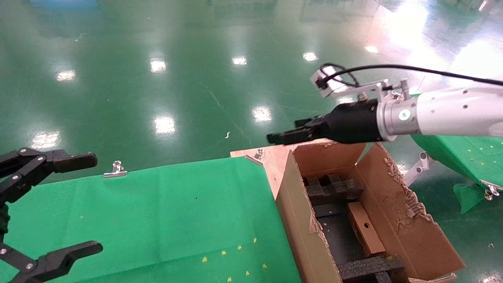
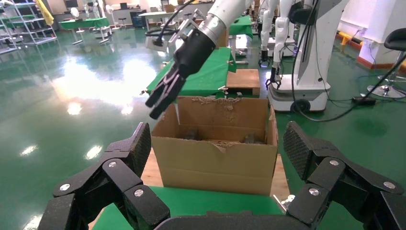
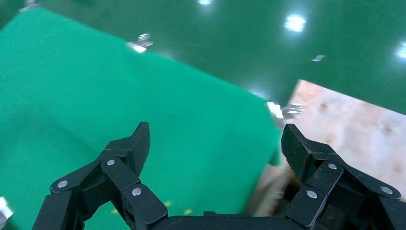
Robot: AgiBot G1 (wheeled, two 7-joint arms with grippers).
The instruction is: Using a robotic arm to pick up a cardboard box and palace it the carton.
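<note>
Lying inside the carton (image 1: 397, 220), the cardboard box (image 1: 365, 228) is seen propped against the carton's right wall, between the black foam inserts (image 1: 334, 190) at the far end and those at the near end. Its long axis runs from far to near, and the round hole on its upper face is turned toward the head camera. The right gripper (image 1: 285, 136) of the robotic arm (image 1: 444, 112) is held above the carton's far-left corner, pointed leftward; its fingers are spread wide apart in the right wrist view (image 3: 215, 153) and nothing is held between them. The box therefore lies below, nearer and to the right of that gripper, well apart from it. By this reading the placing is judged to be done, and only a retreat of the right arm appears to be left. The left gripper (image 1: 51, 204) is parked over the green cloth (image 1: 157, 212) at the near left, open and empty.
</note>
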